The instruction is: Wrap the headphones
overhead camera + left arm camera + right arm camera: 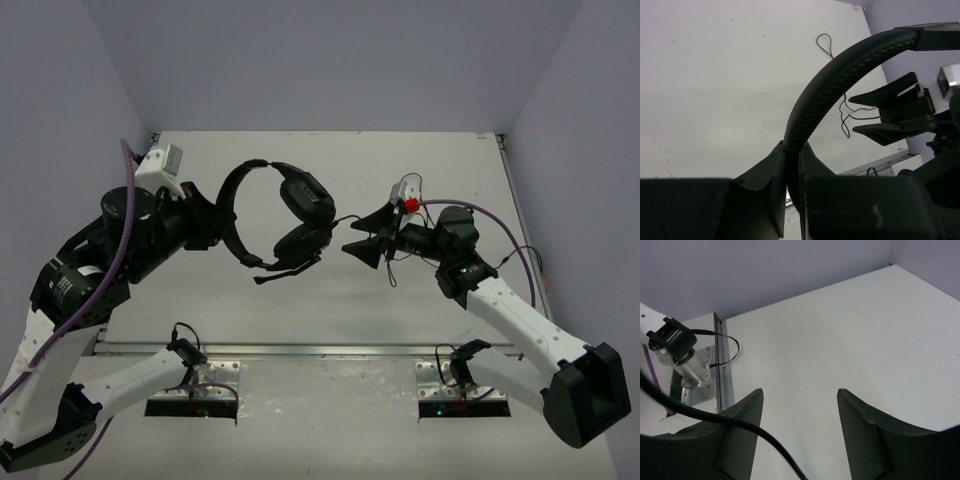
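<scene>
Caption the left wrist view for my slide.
Left fingers clamp the black over-ear headphones by the stitched headband above the white table.

black headphones [305,197], lifted by headband [840,72] (cord [345,218] trailing right)

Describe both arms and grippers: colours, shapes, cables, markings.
The left arm and right arm have white links joined by black cylindrical joint housings. A thick purple cable runs along the left one; a thinner purple-grey cable loops over the right. The left gripper and right gripper have matt black, wedge-shaped jaws. A red mark sits by the right wrist.
</scene>
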{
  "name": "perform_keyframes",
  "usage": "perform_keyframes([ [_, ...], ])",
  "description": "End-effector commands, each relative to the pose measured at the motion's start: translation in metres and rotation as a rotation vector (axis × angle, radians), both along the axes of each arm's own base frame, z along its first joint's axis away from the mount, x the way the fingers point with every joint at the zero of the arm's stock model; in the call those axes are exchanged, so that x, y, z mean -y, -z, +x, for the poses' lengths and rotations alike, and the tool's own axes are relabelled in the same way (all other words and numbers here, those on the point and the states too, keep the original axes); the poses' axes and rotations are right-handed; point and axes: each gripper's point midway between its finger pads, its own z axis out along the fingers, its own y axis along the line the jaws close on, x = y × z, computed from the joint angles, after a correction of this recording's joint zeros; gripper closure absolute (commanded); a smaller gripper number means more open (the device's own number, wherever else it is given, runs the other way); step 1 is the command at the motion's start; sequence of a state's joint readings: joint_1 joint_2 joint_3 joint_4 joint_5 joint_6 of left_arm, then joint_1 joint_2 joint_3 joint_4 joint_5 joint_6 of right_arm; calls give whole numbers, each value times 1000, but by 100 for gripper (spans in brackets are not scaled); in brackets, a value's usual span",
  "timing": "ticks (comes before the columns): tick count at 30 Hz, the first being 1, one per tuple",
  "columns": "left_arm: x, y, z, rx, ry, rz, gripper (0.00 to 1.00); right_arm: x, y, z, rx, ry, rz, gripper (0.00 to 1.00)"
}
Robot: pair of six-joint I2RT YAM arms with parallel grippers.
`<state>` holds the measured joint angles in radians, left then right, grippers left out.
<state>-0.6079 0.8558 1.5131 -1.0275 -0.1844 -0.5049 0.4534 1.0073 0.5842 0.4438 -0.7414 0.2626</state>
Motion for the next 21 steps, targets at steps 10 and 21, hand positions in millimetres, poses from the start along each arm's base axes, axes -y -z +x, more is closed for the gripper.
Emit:
perform_keyframes([
  [10,24,-97,-15,165,49,-497,100,-36,-47,22,-7,-99,226,62],
  [21,1,-94,42,174,-294,-706,100,-106,7,4,-71,-2,101,78],
])
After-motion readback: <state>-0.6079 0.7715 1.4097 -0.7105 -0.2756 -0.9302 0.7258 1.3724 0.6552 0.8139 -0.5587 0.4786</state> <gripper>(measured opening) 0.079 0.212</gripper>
